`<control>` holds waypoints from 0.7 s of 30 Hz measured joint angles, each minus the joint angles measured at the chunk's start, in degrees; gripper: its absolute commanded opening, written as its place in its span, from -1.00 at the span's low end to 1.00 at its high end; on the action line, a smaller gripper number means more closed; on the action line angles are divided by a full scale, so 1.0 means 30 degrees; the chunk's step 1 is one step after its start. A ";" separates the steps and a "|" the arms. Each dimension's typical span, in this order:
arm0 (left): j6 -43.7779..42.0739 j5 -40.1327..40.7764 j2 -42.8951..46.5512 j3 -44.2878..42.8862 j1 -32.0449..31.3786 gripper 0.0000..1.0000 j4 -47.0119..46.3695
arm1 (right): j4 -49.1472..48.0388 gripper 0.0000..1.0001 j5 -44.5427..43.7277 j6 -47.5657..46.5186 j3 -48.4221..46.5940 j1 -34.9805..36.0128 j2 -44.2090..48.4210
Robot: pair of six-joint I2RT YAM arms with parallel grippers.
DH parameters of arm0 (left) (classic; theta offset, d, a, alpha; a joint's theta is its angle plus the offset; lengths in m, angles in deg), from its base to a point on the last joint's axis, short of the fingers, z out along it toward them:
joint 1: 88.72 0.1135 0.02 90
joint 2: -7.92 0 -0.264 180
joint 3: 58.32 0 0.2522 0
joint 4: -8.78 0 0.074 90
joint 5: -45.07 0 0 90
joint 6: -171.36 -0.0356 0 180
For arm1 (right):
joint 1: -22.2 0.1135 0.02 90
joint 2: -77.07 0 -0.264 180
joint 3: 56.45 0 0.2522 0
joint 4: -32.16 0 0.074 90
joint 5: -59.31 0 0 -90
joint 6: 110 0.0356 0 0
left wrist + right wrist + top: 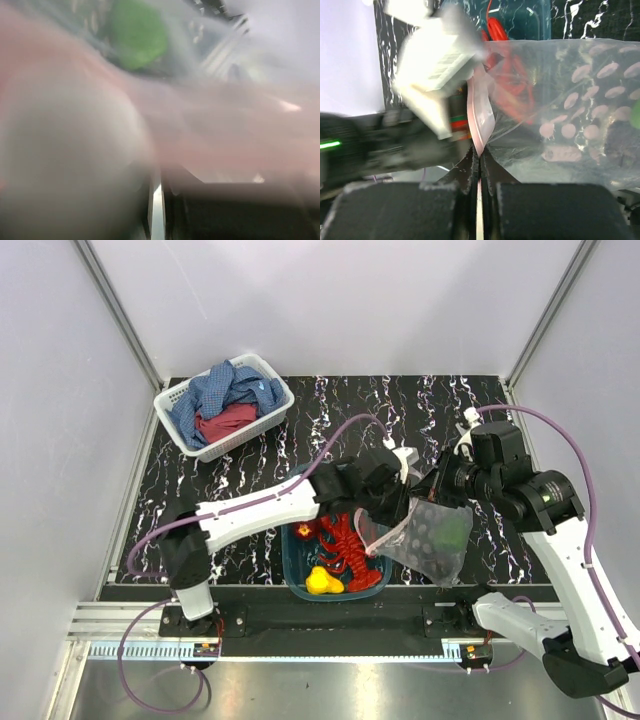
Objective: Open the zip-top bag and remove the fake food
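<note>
Zip-top bag [435,550] is hanging right of centre in the top view, over the marbled tabletop [250,465]. White basket [238,445] is sitting upper left, holding cloths [225,400]. Teal tub [295,570] is sitting bottom centre, just left of the bag. Right gripper [479,161] is clamping the pink zip strip [481,117], jaws pressed together. Left gripper [388,502] is sitting at the bag mouth; its wrist view is coming through blurred, but its jaws are shut. Lobster [348,548], yellow pear [322,582] and dark red fruit [304,531] are lying in the tub; green pepper [453,530] is sitting inside the bag.
</note>
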 measured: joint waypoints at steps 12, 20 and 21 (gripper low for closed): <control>0.0313 0.0058 -0.3818 -0.0233 0.0007 -0.35 -0.1399 | -0.0597 -1.00 -0.1705 0.3031 -0.0364 0.0000 -0.0546; 0.0328 -0.0175 -0.4291 0.0036 0.0073 -0.25 -0.3818 | -0.0685 -1.00 -0.2608 0.4299 -0.0364 0.0000 -0.0554; 0.0306 -0.0175 -0.4342 0.0036 0.0095 -0.25 -0.3963 | -0.0692 -1.00 -0.2681 0.4335 -0.0364 0.0000 -0.0568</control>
